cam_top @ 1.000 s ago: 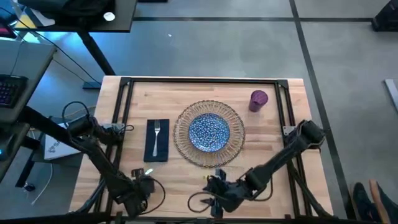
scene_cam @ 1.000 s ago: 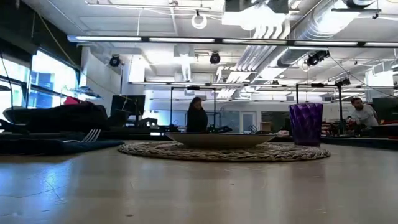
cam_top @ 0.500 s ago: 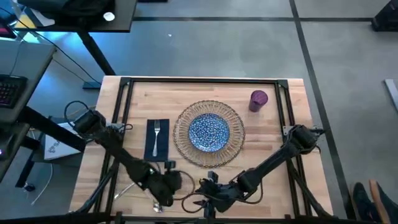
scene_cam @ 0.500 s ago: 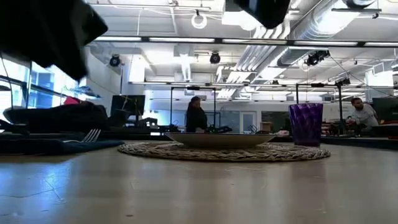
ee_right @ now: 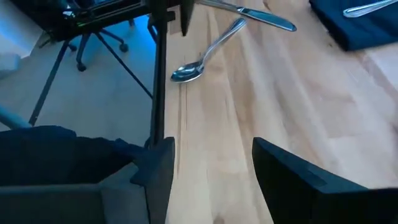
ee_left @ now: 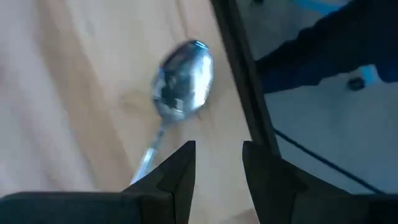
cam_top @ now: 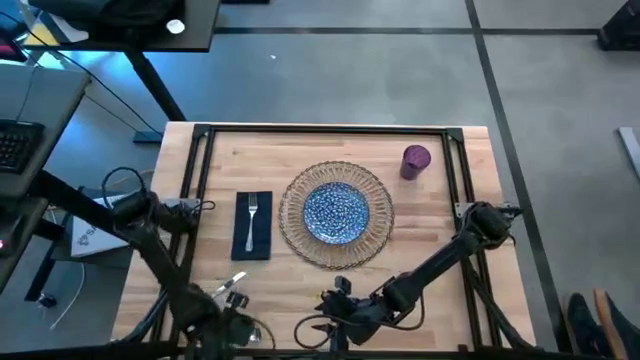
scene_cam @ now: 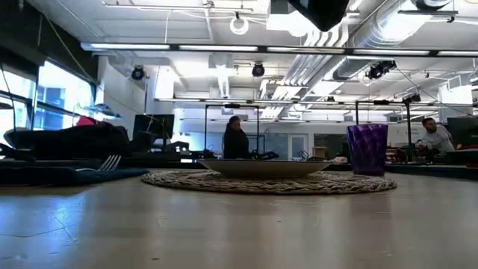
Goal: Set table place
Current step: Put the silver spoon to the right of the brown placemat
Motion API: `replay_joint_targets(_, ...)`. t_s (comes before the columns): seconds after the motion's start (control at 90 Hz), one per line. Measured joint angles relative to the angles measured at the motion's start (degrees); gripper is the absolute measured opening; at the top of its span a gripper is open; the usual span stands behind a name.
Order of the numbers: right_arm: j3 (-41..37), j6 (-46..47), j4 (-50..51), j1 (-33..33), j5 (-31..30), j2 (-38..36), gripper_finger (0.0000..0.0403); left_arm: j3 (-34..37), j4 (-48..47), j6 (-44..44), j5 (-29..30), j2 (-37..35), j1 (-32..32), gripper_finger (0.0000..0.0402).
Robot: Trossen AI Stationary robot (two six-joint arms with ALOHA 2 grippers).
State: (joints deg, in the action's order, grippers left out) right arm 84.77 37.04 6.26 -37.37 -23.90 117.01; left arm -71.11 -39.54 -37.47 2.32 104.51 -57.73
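Placemat (cam_top: 335, 213) with the blue plate (cam_top: 335, 212) is laid mid-table (cam_top: 420, 225), napkin (cam_top: 252, 226) and fork (cam_top: 252, 210) beside. Spoon (ee_left: 180, 87) is seen just beyond the narrowly parted left gripper (ee_left: 217, 163). The right gripper (ee_right: 212, 155) is partly open.

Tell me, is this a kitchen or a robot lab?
Probably a robot lab or workshop. The low view shows bare ceiling pipes and people at desks behind the table; the high view shows a keyboard nearby.

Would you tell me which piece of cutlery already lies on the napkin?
The fork: it lies on the dark napkin left of the placemat, while the spoon and knife lie on bare wood near the table's edge.
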Motion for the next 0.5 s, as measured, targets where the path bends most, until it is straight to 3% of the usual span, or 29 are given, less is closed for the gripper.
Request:
replay_joint_targets(0.222, -0.02, -2.49, 0.31, 1.13, 0.2, -0.02, 0.0185, -0.04, 9.98, 6.97, -0.6, 6.52, 1.11, 0.0115)
replay_joint_targets(0.433, -0.02, -2.58, -0.01, 1.4, 0.26, -0.04, 0.0185, -0.31, 9.77, 11.84, -1.77, 9.11, 5.53, 0.0115)
replay_joint_targets(0.5, -0.02, -2.78, -0.02, 1.4, 0.28, -0.04, 0.0185, -0.16, 9.73, 15.11, 1.05, 8.75, 7.27, 0.0115)
